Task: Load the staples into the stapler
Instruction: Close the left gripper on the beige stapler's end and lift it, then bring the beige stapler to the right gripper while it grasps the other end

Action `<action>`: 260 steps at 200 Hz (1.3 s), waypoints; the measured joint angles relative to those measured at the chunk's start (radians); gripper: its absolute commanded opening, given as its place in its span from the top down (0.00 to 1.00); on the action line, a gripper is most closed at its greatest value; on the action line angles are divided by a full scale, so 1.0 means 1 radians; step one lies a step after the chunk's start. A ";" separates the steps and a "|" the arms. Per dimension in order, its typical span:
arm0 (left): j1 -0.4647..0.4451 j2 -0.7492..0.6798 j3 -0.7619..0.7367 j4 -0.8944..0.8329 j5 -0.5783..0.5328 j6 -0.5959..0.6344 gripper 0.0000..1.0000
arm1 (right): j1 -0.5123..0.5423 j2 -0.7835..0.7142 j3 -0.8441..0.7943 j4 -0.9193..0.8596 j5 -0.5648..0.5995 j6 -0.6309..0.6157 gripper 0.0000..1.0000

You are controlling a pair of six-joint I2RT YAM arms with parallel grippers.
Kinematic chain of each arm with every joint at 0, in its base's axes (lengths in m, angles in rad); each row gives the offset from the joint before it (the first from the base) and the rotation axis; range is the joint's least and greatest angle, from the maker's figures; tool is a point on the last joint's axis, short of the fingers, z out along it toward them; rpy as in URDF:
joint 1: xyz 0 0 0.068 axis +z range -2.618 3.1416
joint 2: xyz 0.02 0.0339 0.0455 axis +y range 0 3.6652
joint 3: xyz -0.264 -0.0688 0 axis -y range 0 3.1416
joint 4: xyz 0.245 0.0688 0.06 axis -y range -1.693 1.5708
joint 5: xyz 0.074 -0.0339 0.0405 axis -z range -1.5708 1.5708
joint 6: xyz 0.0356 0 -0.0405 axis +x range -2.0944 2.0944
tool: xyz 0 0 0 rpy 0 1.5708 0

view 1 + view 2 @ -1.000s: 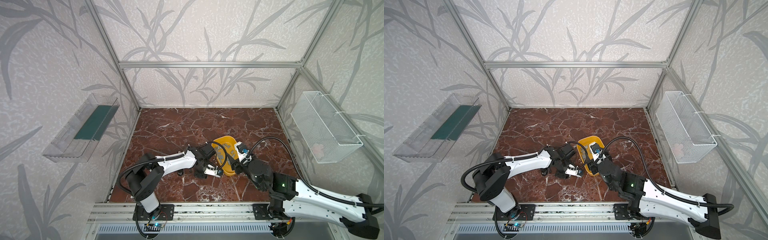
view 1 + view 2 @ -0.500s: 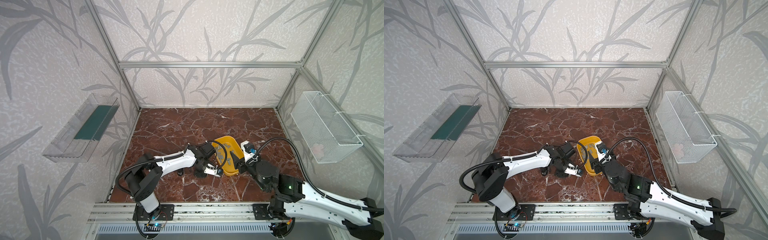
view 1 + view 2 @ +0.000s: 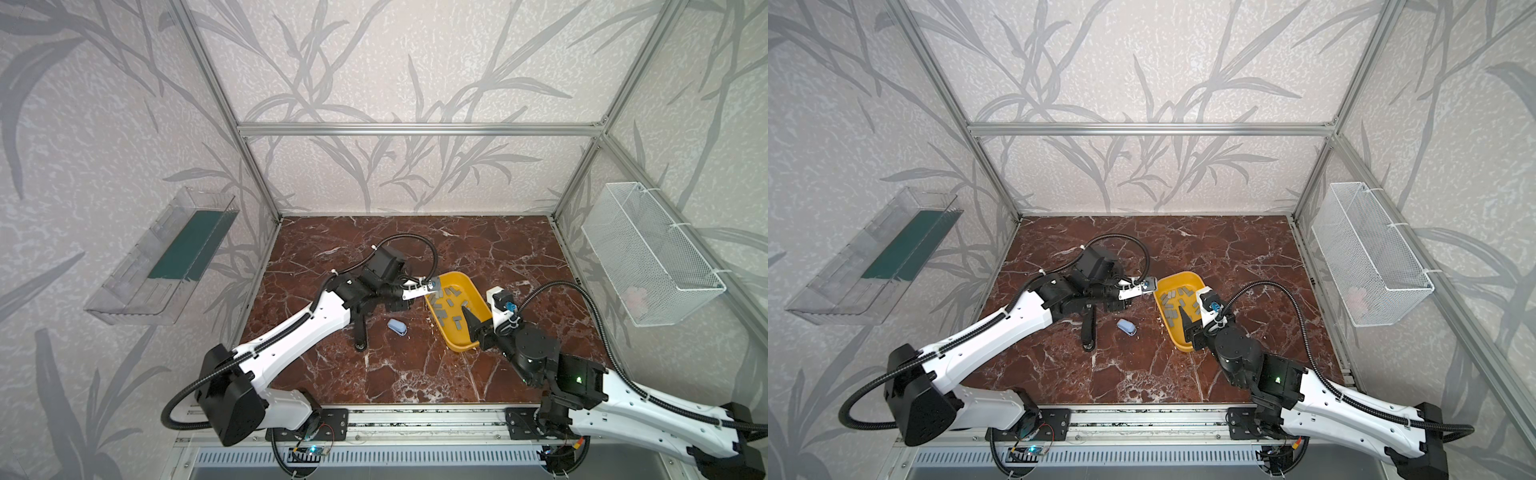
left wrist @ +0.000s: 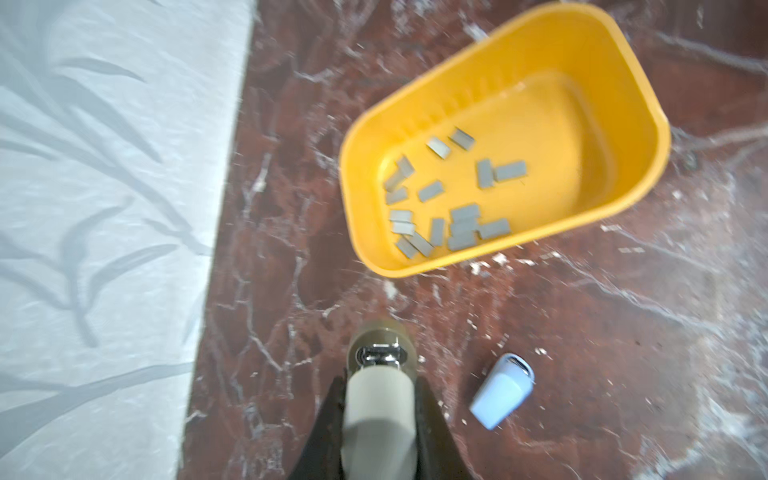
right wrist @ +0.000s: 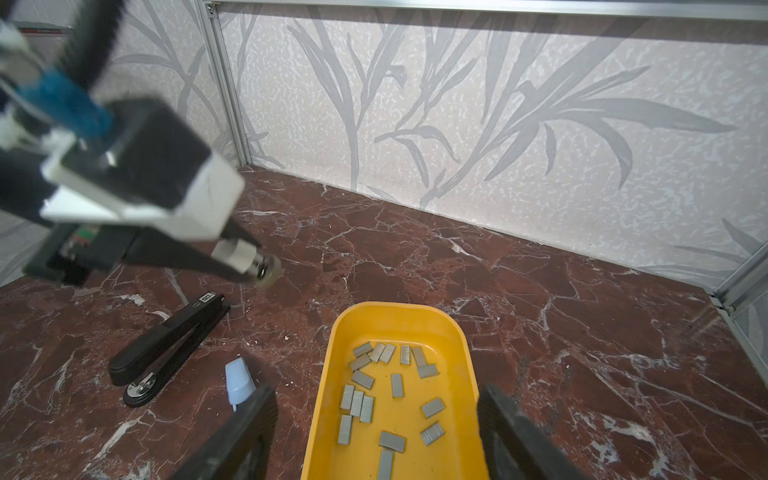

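Left end effector (image 4: 379,376) clenched on stapler (image 4: 380,419) at tray's (image 3: 455,343) upper-left corner in a top view; right end effector (image 5: 376,395) released over staples (image 5: 361,405).

Left arm (image 3: 291,332), right arm (image 3: 648,411): white shells, black joints; ribbed black cables (image 3: 559,283) trailing; green light (image 3: 578,379) glowing.

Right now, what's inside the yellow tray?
Loose grey staples, well over a dozen, lie in the yellow tray, gathered toward one end. Nothing else shows; whatever sits beneath overlapping strips is covered.
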State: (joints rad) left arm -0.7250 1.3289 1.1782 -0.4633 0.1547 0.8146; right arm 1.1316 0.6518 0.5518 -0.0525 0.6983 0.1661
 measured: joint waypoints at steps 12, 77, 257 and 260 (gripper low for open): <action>-0.001 -0.037 -0.001 0.043 0.024 -0.004 1.00 | -0.002 0.004 0.000 0.004 -0.001 0.002 0.22; 0.077 -0.105 -0.204 0.161 0.089 0.082 1.00 | -0.007 0.040 -0.078 0.108 -0.088 0.037 0.22; -0.006 -0.178 -0.241 0.145 0.286 0.144 1.00 | -0.121 0.139 -0.094 0.266 -0.441 0.203 0.37; -0.010 -0.180 -0.246 0.145 0.286 0.149 1.00 | -0.127 0.139 -0.095 0.268 -0.450 0.208 0.37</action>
State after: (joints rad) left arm -0.7349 1.1484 0.9325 -0.3187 0.4408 0.9638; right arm 1.0046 0.7910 0.4564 0.2153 0.2481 0.3740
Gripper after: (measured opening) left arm 0.212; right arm 0.633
